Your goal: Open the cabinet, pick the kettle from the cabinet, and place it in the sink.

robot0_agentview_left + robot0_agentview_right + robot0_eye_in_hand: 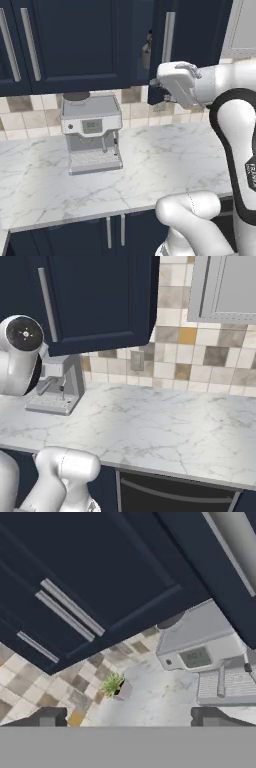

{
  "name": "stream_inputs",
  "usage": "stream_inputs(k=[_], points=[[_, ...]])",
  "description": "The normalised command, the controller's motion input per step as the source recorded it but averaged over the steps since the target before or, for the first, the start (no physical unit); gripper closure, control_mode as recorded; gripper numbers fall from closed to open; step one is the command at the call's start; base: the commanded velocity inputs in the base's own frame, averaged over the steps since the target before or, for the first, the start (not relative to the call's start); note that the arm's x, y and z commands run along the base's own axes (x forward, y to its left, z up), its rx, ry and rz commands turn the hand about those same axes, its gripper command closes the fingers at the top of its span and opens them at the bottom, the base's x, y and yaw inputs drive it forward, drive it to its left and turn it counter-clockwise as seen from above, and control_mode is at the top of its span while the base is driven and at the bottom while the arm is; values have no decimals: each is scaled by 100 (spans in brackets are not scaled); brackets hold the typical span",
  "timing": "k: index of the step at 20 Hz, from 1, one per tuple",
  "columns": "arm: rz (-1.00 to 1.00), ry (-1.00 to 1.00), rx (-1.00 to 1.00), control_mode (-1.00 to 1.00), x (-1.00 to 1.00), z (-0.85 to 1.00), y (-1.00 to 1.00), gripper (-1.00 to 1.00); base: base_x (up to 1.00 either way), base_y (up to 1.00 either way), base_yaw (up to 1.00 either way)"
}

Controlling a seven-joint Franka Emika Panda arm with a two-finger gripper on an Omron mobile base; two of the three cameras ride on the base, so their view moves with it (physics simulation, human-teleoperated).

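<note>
The cabinet door (187,30) stands partly open, its long silver handle (169,31) facing me. In the dark gap left of the door, a sliver of the grey kettle (146,53) shows inside the cabinet. My gripper's white hand (176,85) hovers in front of the door's lower part, pointing left. In the hand view the gripper (131,718) is open, its two dark fingertips (47,717) wide apart with nothing between them. From the right base view the open door (100,301) and its handle (47,303) swing out over the counter. The sink is out of view.
A boxy silver coffee machine (92,131) stands on the white marble counter (165,165) below the cabinets. A small potted plant (118,687) sits against the tiled wall. A pale grey cabinet (225,286) hangs at the right, and a wall outlet (136,361) lies below the door.
</note>
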Motion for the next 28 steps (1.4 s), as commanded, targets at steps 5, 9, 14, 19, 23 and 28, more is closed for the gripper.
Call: stream_inputs(k=[5, 9, 14, 19, 23, 28], points=[[-34, 15, 0, -100, 34, -10, 34, -100, 0, 0, 0], [-34, 10, 1, -100, 37, -7, 29, -100, 0, 0, 0], [-40, 2, 2, -100, 39, -5, 24, -100, 0, 0, 0], [-42, 2, 9, -100, 35, -2, 14, -100, 0, 0, 0], [-42, 0, 11, -100, 36, -2, 8, -100, 0, 0, 0], [-39, 2, 21, -100, 30, -3, 6, -100, 0, 0, 0]])
